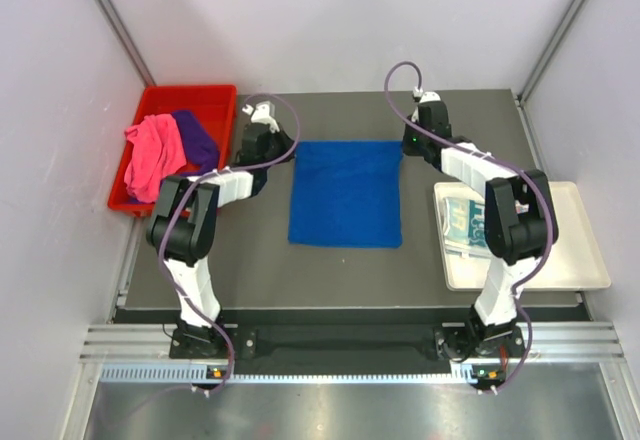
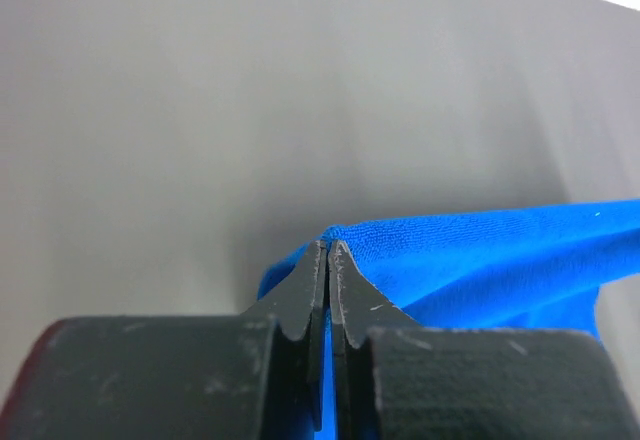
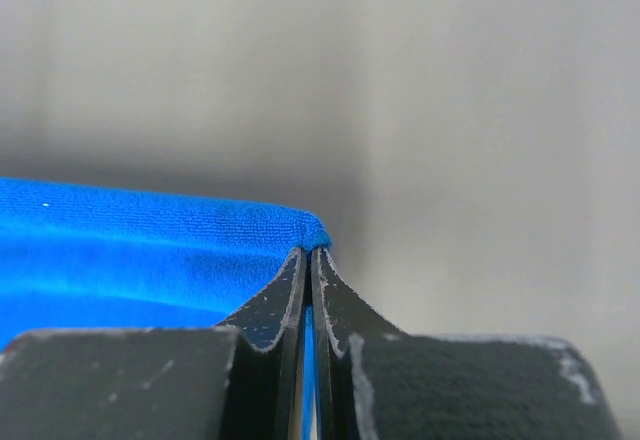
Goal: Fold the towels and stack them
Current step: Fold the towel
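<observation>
- Royal blue and plain, a rectangular terry towel (image 1: 345, 195) is spread out on the middle of the dark grey table mat (image 1: 250, 265), between the two arms. No fold is seen in it yet.
- Its far left corner is pinched in the closed black fingers of the left gripper (image 2: 328, 252), and its far right corner in the closed right gripper (image 3: 308, 255). In both wrist views only a thin edge of cloth is caught at the very fingertips.
- A slip is judged the nearest risk. With so little cloth held, one corner could be pulled free as the far edge is carried toward the near edge, and a skewed fold would be left.
- If the arms are not moved evenly, the towel could be dragged across the mat and its edges laid down out of line.
- A sag in the limp middle could be trapped under the fold as a crease.
- On the flat white plastic tray (image 1: 585, 260) at the right, a folded cream and light blue towel (image 1: 465, 222) is lying. A badly squared fold would be stacked poorly on it.
- A pink towel (image 1: 150, 155) and a purple towel (image 1: 197, 138) are heaped in the red plastic bin (image 1: 190, 93), near the left arm, and the bin could be knocked on a wide swing.
</observation>
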